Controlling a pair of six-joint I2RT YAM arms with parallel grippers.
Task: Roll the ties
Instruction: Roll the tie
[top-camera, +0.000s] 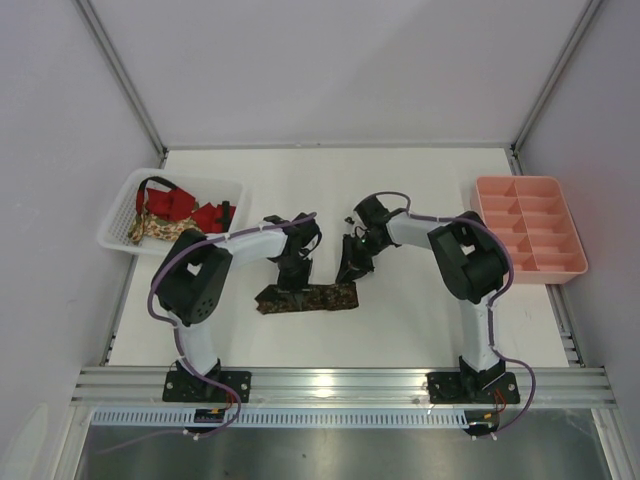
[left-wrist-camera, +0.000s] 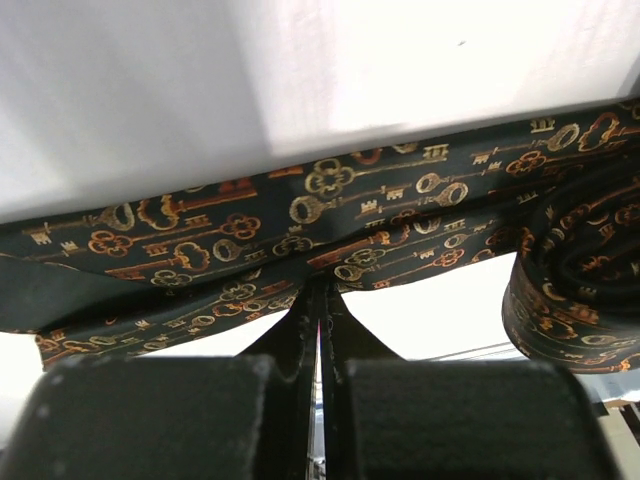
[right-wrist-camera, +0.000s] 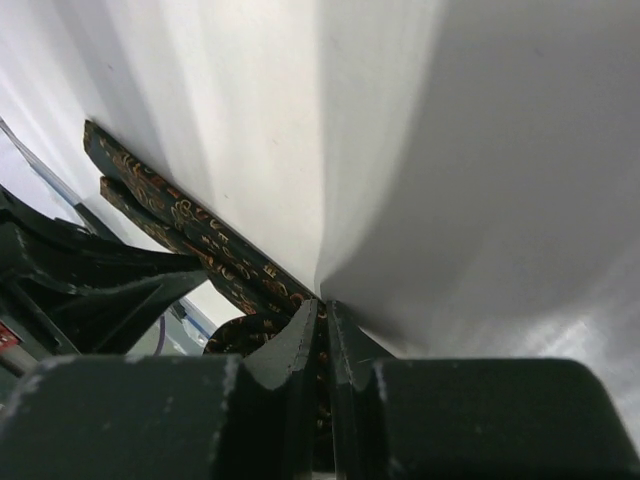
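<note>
Patterned tie (top-camera: 305, 299): dark, flat on the white table (top-camera: 400, 180) between the two arms, running left to right near the front edge.
Left gripper (top-camera: 297, 283): comes down onto the tie's left half; from above its jaws cannot be made out.
Right gripper (top-camera: 352, 275): meets the tie's right end; the overhead view hides its jaws too.
Left wrist view, grip: the left gripper (left-wrist-camera: 321, 300) has its fingers pressed together on the near edge of the tie (left-wrist-camera: 250, 230), the cloth pinched up between them.
Left wrist view, pattern: gold and reddish keys on dark cloth, which the overhead camera shows only as speckle.
Left wrist view, roll: a wound coil (left-wrist-camera: 575, 290) stands at the right end of the strip; from above it shows as a thicker block.
Right wrist view, grip: the right gripper (right-wrist-camera: 322, 315) is nearly closed, with a sliver of patterned cloth in the narrow slot.
Right wrist view, tie: the flat strip (right-wrist-camera: 170, 205) runs away to the upper left, and the coil (right-wrist-camera: 240, 338) sits just left of the fingers.
Overhead only, white basket (top-camera: 120, 205): far left, holding a red tie (top-camera: 175, 203) and a beige floral tie (top-camera: 148, 230).
Overhead only, pink tray (top-camera: 570, 270): compartmented, at the table's right edge, well apart from both grippers.
</note>
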